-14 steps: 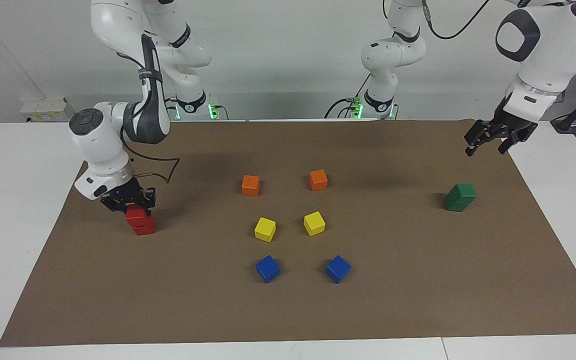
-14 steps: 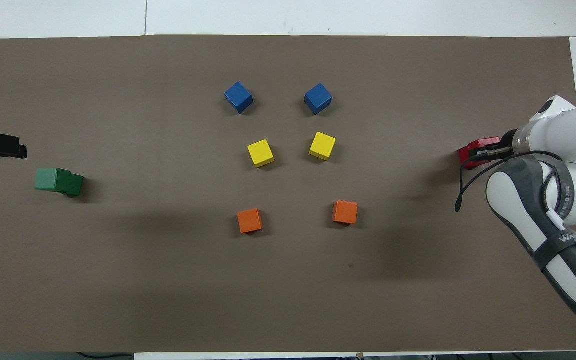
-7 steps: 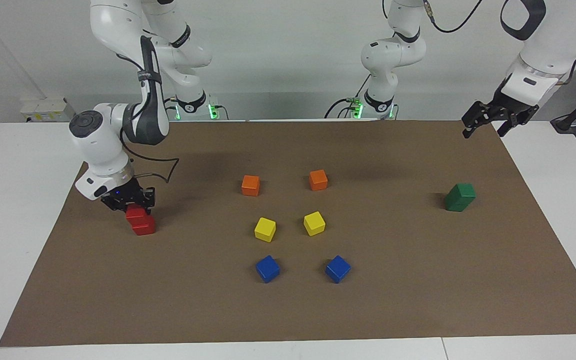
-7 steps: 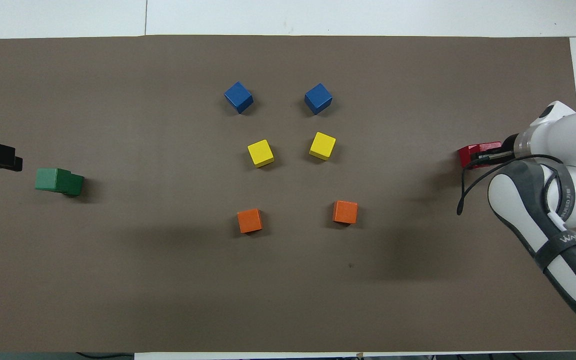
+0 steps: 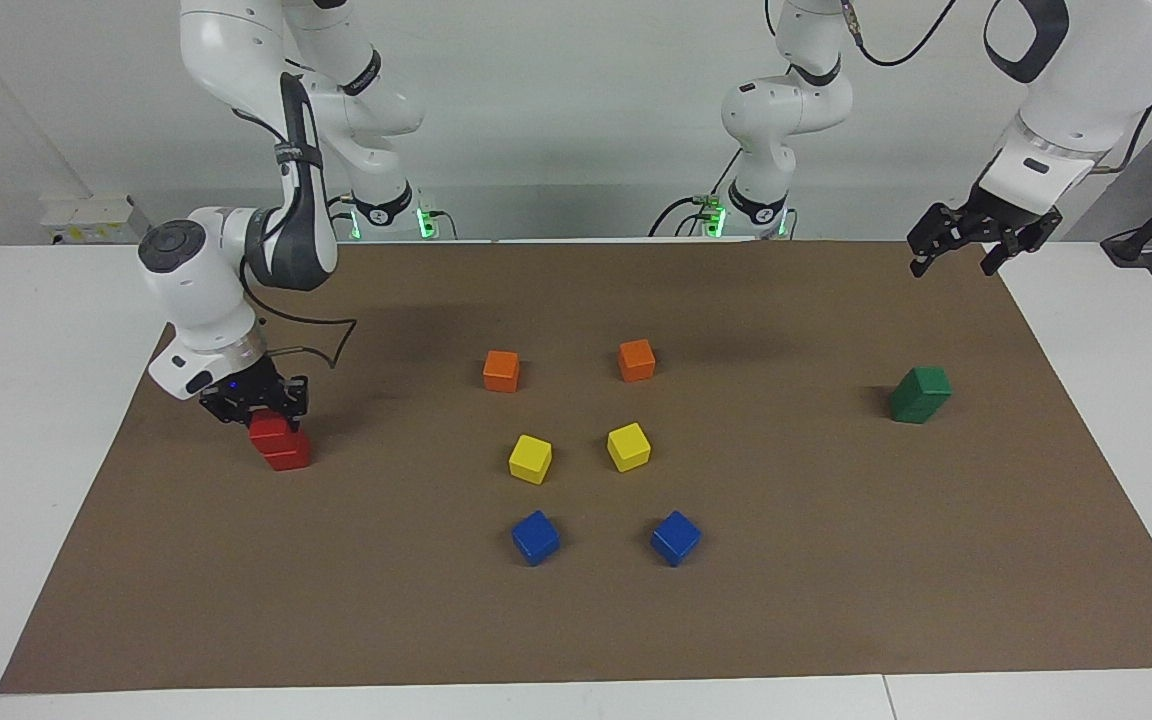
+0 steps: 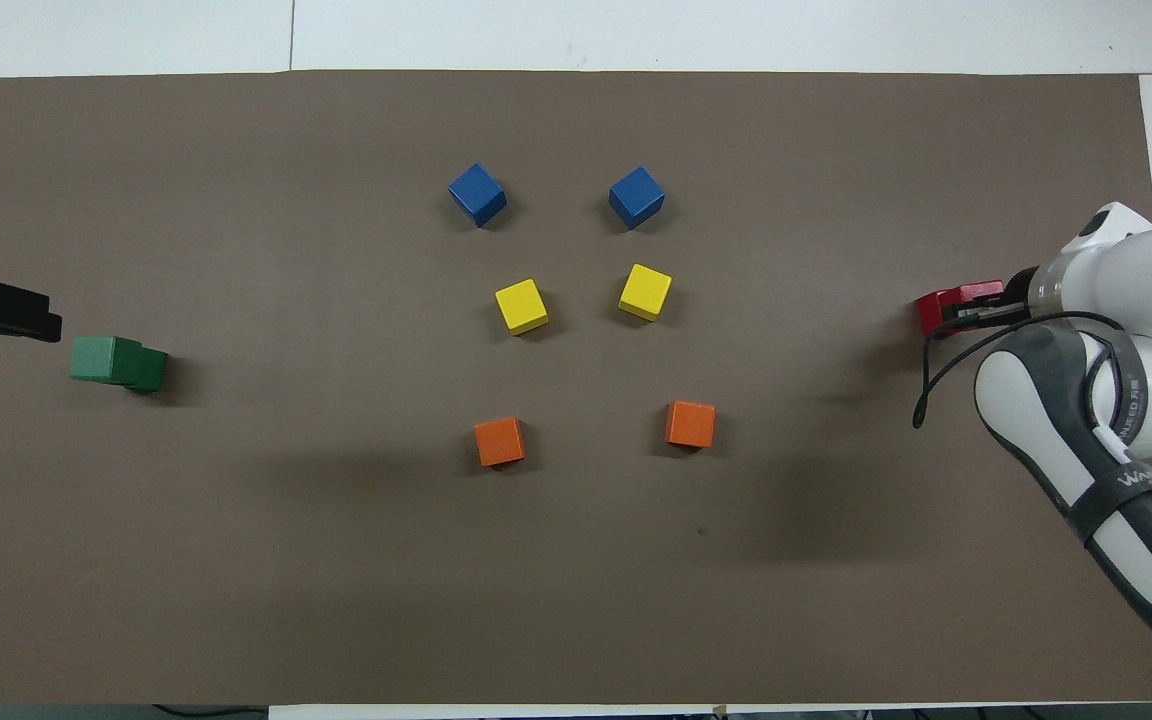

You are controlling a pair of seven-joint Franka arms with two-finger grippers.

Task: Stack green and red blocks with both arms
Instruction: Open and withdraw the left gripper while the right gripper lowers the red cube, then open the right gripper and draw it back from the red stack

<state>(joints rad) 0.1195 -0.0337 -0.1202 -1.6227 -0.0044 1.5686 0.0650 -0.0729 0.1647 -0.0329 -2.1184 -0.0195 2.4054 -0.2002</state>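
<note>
Red blocks [image 5: 279, 441] sit stacked at your nine o'clock on the counter [image 5: 576, 620], right end effector [image 5: 254, 400] directly on the upper one; whether it grips, you cannot tell. Green blocks [image 5: 920, 394] stand stacked at three o'clock, left end effector [image 5: 956, 244] spread open, raised over the counter's edge. No containers present.

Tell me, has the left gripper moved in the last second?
Yes. In the facing view the left gripper has risen and pulled back toward the robots, away from the green stack, which has not moved. It now hangs over the mat's edge.
</note>
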